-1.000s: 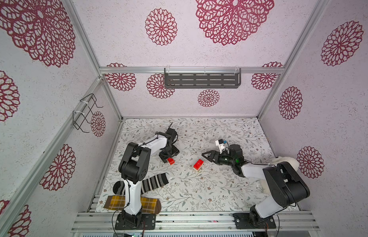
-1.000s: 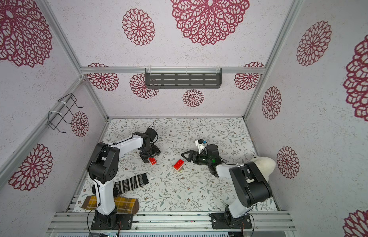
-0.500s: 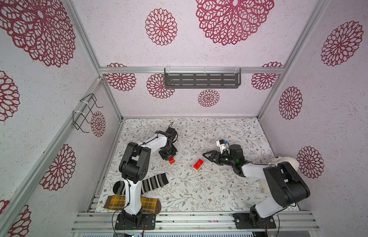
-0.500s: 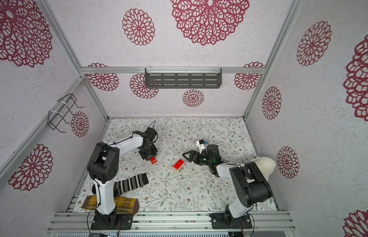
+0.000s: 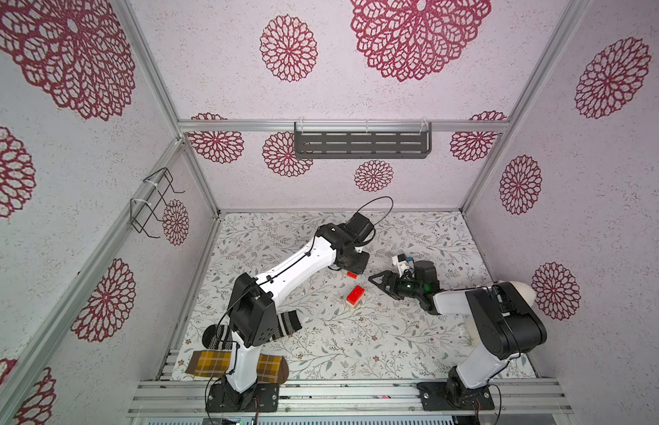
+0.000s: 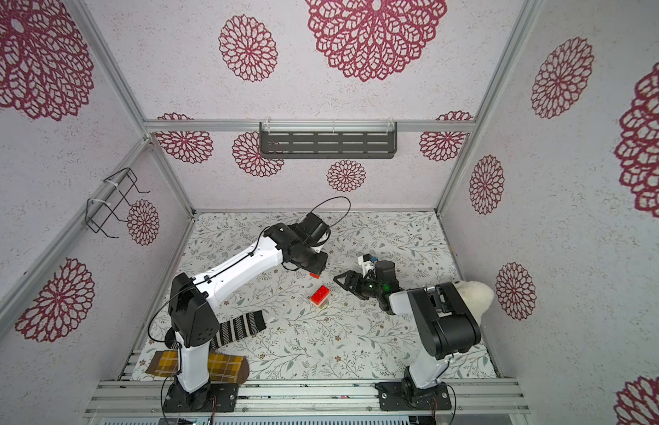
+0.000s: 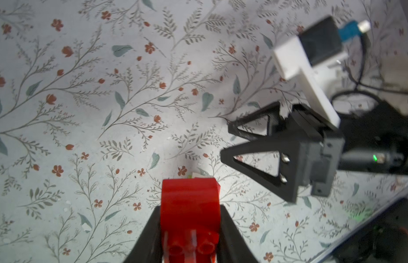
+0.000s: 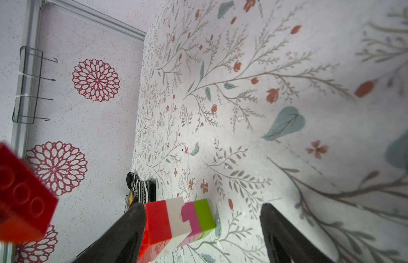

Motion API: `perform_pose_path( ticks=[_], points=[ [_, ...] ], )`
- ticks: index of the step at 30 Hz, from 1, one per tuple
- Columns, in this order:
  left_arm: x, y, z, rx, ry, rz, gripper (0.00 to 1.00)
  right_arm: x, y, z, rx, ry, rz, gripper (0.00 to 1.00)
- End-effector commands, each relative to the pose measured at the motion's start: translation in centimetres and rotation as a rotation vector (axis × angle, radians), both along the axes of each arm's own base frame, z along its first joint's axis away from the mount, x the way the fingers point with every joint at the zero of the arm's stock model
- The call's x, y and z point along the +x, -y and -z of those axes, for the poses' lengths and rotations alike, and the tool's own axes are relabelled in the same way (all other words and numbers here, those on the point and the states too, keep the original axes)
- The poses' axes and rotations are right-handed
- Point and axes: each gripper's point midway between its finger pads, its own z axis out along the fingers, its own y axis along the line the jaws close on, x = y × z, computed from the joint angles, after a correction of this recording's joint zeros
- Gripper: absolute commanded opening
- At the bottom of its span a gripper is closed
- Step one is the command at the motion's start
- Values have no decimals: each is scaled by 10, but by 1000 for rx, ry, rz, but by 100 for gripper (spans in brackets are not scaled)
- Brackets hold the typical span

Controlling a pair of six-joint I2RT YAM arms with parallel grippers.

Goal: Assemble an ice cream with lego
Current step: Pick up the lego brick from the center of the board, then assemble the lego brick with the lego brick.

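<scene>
A table (image 5: 412, 342) papered in grey sprigs and small red flowers sits inside pale walls (image 5: 357, 92) printed with crimson rosettes. A dark slotted shelf (image 5: 361, 144) hangs at 12 o'clock and a wire rack (image 5: 153, 206) at 9. The ice cream (image 5: 355, 296) stands near the table's centre. The left fingers (image 7: 153, 227) clamp a red brick (image 7: 190, 205) at its 12 o'clock. The right fingers (image 8: 280, 227), spread wide and empty, lie at its 2 o'clock.
</scene>
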Motion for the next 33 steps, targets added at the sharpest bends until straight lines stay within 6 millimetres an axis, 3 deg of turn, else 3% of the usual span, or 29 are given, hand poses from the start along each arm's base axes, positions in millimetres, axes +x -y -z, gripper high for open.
perform_pose_path(
  ticks=[1,5,11,15,19,25,33],
  points=[
    [-21,-5,1,167,28,205,0,6,0,-2,28,-19,3,82],
    [-37,-3,11,209,5,315,0,7,0,1,30,-31,4,82],
    [-36,-2,29,265,-51,343,0,7,1,5,25,-37,8,81],
    [-32,0,45,307,-68,337,0,7,0,7,31,-49,5,81],
    [-35,9,52,294,-107,321,0,6,0,8,33,-53,1,80],
    [-37,7,63,327,-148,273,0,6,-1,11,35,-64,-1,79],
    [-46,3,64,328,-197,195,0,6,-2,12,31,-65,-2,78]
  ],
)
